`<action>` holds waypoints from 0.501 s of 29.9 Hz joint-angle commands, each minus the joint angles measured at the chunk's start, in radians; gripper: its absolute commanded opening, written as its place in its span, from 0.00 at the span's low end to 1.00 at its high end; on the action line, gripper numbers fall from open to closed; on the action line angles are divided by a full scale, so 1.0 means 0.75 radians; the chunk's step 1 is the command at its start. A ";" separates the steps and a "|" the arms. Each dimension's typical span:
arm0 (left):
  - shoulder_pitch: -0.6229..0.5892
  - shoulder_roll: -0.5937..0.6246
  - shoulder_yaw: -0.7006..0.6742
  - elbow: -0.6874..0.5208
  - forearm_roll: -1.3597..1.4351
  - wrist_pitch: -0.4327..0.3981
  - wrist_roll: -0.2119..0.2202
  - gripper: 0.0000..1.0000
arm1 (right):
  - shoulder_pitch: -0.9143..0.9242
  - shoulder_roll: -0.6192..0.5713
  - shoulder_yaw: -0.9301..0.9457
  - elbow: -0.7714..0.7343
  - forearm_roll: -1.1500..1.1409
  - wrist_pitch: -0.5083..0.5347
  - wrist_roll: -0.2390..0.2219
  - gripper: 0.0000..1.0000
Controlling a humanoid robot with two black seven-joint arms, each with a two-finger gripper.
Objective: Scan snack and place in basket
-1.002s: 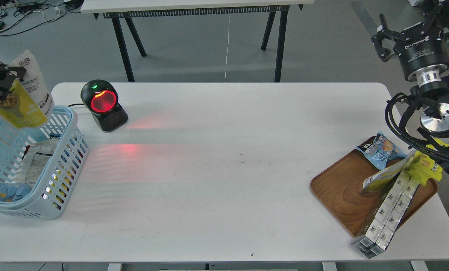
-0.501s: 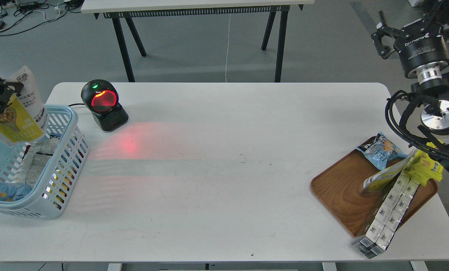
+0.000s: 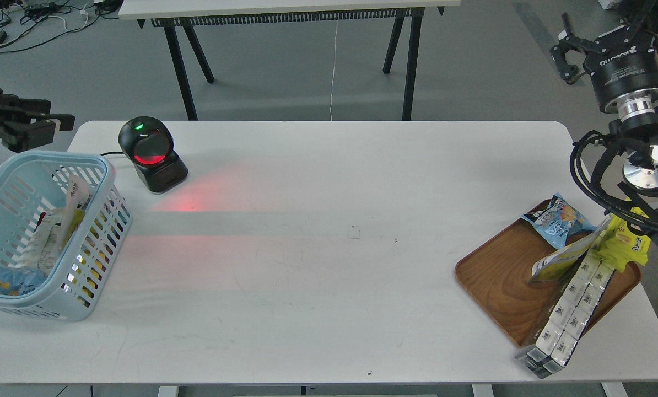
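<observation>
The snack (image 3: 73, 207), a yellow-and-white pouch, stands on edge inside the light blue basket (image 3: 48, 157) at the table's left end, leaning among other packets. My left gripper (image 3: 59, 113) is open and empty, above and behind the basket's far rim. My right gripper (image 3: 567, 48) is raised at the far right, beyond the table's edge, open and empty.
A black barcode scanner (image 3: 151, 153) with a red window stands right of the basket and casts red light on the table. A wooden tray (image 3: 500, 275) at the front right holds a blue bag (image 3: 557, 220), a yellow packet (image 3: 627, 242), another pouch (image 3: 560, 259) and a strip of white packs (image 3: 568, 309).
My left gripper opened and let the snack go; it dropped into the basket. The left gripper then moved back. The right arm shifted slightly.
</observation>
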State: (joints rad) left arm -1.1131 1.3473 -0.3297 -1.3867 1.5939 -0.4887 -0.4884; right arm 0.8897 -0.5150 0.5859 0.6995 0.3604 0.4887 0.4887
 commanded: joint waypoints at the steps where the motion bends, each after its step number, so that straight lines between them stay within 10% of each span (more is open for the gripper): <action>1: -0.003 -0.090 -0.055 0.067 -0.347 0.000 0.000 0.99 | 0.002 -0.001 0.000 -0.004 0.000 0.000 0.000 0.99; 15: -0.003 -0.734 -0.143 0.809 -1.771 0.000 0.066 0.99 | 0.080 -0.007 0.108 -0.067 0.000 0.000 0.000 0.99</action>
State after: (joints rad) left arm -1.1143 0.9052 -0.4333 -0.9131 0.4497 -0.4882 -0.4386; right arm 0.9371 -0.5216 0.6631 0.6678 0.3603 0.4887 0.4887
